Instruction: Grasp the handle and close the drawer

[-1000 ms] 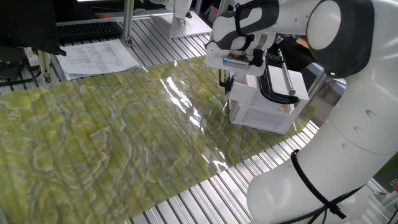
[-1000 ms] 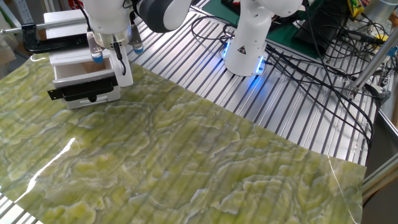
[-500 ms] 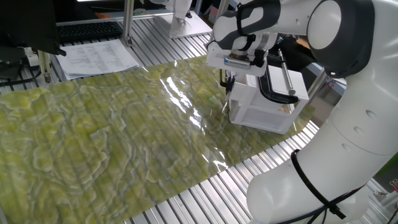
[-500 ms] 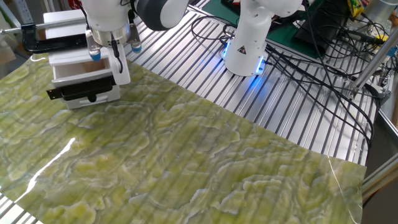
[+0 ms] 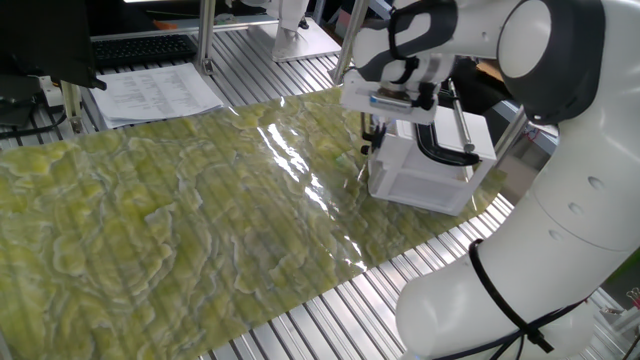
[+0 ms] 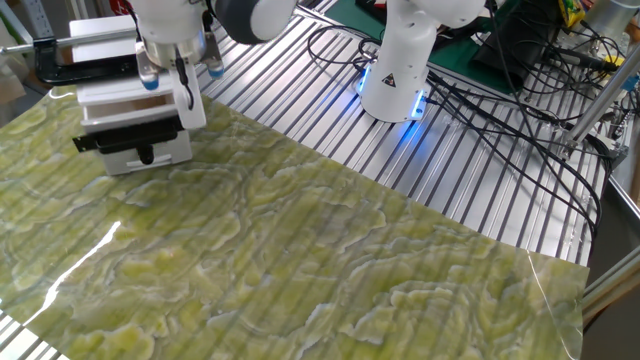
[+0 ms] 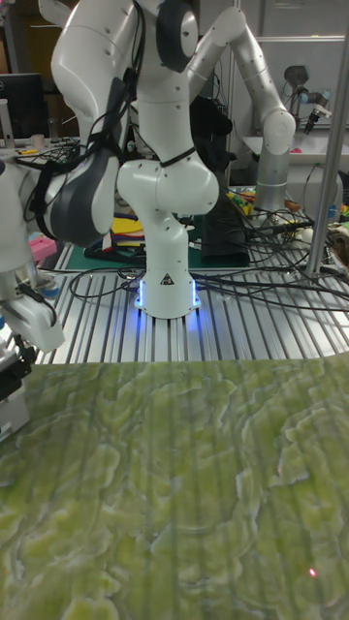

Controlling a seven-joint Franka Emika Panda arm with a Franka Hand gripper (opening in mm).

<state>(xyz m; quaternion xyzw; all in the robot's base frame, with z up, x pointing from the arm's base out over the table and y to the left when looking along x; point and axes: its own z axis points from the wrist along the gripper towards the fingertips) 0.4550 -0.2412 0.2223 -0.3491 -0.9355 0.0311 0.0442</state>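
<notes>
Since a second ago the gripper (image 6: 182,88) has pushed the drawer (image 6: 135,137) partway into the cabinet (image 5: 430,165), still visibly open, jaws seemingly pinching the handle (image 6: 146,154), though I cannot tell.

The mat (image 6: 330,260) is a glossy sheet with a green-yellow marbled print, throwing white glare beside the cabinet (image 5: 425,170). The cabinet and drawer (image 6: 140,125) look like matt white plastic; the handle (image 6: 146,155) is matt black. The clamp (image 5: 440,145) on the cabinet is black with a shiny metal rod. The table (image 6: 470,190) is ribbed, silvery metal. The arm (image 5: 560,150) has smooth, glossy white shells.
</notes>
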